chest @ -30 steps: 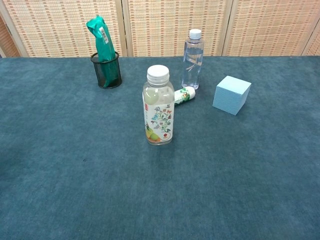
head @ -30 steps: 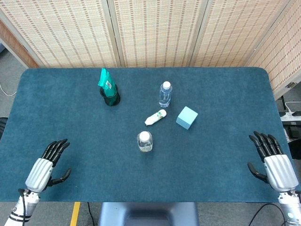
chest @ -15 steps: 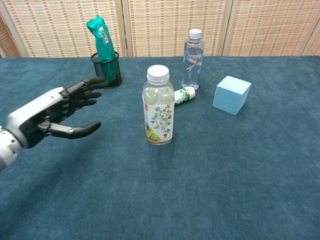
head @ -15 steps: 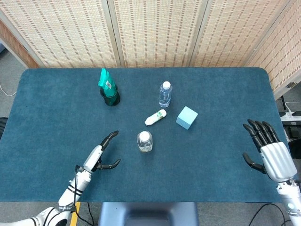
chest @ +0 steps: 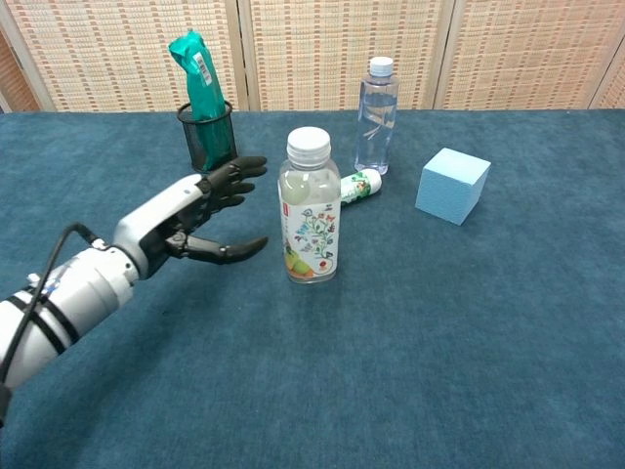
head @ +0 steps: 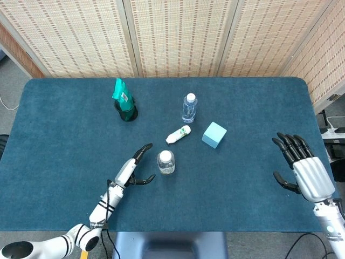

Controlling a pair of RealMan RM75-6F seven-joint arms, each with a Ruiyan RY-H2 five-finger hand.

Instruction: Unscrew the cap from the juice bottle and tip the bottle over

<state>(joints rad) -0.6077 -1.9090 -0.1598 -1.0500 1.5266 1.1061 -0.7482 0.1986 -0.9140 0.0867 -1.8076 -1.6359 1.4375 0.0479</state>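
The juice bottle (chest: 310,212) stands upright mid-table, white cap (chest: 309,143) on, with a flowery label; the head view shows it from above as the juice bottle (head: 166,162). My left hand (chest: 200,212) hovers open just left of it, fingers spread toward the bottle, a small gap between them. In the head view the left hand (head: 135,167) sits beside the bottle. My right hand (head: 302,170) is open at the table's right edge, far from the bottle, and does not show in the chest view.
A clear water bottle (chest: 376,115) stands behind the juice bottle. A small white bottle (chest: 359,186) lies on its side between them. A light blue cube (chest: 451,186) sits to the right. A black mesh cup (chest: 209,140) holding a green packet (chest: 195,68) stands at back left.
My left hand has reached forward and right, closing on the juice bottle's left side. The right hand has shifted slightly inward. The bottle has not moved.
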